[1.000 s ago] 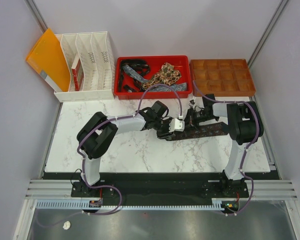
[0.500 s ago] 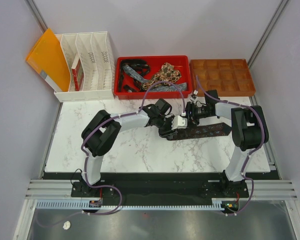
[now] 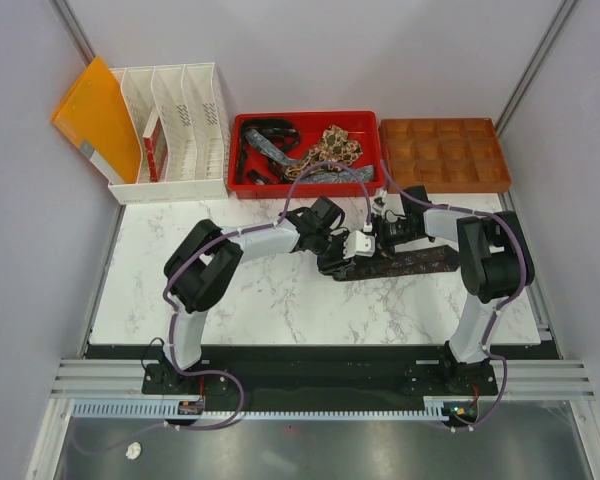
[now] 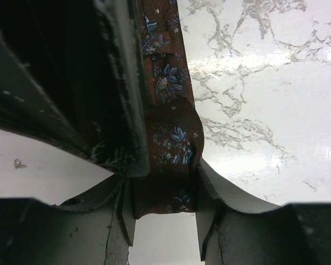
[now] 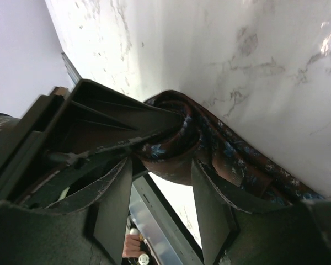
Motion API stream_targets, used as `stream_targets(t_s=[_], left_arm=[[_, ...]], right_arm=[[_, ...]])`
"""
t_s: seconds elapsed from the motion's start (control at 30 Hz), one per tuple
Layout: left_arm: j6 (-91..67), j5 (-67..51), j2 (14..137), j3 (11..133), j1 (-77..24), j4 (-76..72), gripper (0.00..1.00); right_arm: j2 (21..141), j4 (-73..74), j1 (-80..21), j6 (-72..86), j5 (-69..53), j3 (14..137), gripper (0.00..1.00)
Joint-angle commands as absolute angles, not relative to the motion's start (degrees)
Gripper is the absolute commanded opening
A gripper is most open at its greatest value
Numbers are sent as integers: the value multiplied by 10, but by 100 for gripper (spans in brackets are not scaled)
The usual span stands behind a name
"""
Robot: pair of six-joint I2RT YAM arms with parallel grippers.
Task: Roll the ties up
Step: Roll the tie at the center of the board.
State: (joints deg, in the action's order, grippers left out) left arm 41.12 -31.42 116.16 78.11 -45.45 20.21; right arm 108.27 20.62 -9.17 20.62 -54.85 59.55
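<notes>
A dark brown tie with small blue flowers lies flat along the marble surface, and its end toward the left arm is coiled into a loose roll. The left pincer is clamped on the tie across its width. The right pincer has a finger on either side of the roll, and I cannot tell whether they press it

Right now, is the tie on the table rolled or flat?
Partly rolled: one end of the tie is coiled at the left gripper, the rest lies flat on the table.
</notes>
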Motion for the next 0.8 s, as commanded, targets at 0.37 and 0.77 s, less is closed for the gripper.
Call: stream_targets(t_s=[0.37, 0.77], left_arm=[[420, -292, 1191, 774, -457, 255, 21], [403, -309, 1140, 768, -456, 238, 73]], right_arm=[[1072, 239, -98, 161, -518, 599, 0], [1098, 258, -66, 140, -471, 599, 0]])
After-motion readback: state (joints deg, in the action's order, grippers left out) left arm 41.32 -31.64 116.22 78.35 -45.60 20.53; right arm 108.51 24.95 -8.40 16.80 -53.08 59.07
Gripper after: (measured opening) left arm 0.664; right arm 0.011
